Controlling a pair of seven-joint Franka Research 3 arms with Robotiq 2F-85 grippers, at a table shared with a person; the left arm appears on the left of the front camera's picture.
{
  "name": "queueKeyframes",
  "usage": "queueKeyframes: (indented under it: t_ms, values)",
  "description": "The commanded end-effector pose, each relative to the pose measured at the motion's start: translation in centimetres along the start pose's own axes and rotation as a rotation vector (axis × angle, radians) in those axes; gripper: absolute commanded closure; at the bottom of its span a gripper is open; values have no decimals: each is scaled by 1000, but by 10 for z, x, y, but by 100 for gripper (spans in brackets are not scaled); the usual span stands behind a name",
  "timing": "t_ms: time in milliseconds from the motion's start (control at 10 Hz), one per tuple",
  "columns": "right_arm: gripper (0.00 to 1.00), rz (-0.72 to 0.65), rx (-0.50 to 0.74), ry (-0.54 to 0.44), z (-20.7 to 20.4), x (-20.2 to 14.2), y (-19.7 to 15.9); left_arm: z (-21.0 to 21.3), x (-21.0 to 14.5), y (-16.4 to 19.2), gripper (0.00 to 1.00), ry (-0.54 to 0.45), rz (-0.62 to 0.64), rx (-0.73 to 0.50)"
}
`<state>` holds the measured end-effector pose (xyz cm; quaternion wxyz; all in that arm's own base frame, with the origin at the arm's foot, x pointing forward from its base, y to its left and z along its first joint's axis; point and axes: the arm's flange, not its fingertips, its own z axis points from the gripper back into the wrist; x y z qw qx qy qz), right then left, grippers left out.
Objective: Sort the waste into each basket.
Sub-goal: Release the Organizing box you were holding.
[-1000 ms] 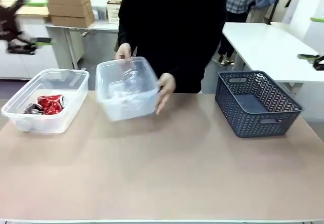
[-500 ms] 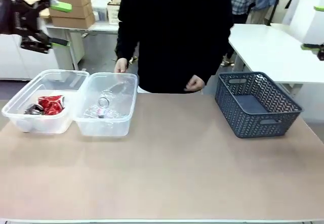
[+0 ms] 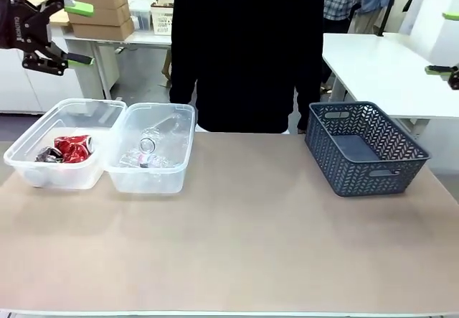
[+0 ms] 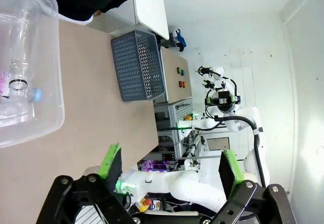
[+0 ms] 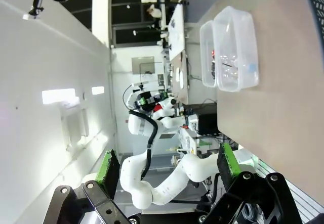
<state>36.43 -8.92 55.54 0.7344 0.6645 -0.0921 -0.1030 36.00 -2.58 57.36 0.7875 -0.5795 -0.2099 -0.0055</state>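
Two clear baskets stand side by side at the table's far left. The left basket (image 3: 51, 177) holds dented red-and-silver cans (image 3: 70, 148). The right basket (image 3: 147, 182) holds clear plastic bottles (image 3: 146, 152). My left gripper (image 3: 80, 34) hangs open and empty, high above the table at the left. My right gripper (image 3: 443, 43) is open and empty at the far right edge, well above the table. In the left wrist view, the left gripper (image 4: 169, 163) is open, with a basket (image 4: 48, 107) and a bottle (image 4: 17, 85) at the upper left. The right wrist view has the right gripper (image 5: 167, 166) open and both baskets (image 5: 230, 49) far off.
A dark blue-grey lattice basket (image 3: 367, 179) sits empty at the table's far right, also seen as the lattice basket (image 4: 136, 64). A person in black (image 3: 247, 45) stands at the far edge behind the middle. The tan table (image 3: 237, 246) is bare across its middle and front.
The person set the bottle basket down beside the can basket and drew both hands back. My left gripper shifted slightly right and settled. The right gripper rose slightly and settled.
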Motion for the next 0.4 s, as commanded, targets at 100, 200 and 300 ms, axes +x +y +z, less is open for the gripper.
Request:
queueKeyframes:
  t_ms: [100, 200, 300]
  values:
    - [0, 19, 5, 5, 0, -2, -1, 2, -2, 0, 0, 11, 4, -1]
    - [0, 19, 5, 5, 0, -2, -1, 2, -2, 0, 0, 11, 4, -1]
    - [0, 19, 5, 5, 0, -2, -1, 2, -2, 0, 0, 11, 4, -1]
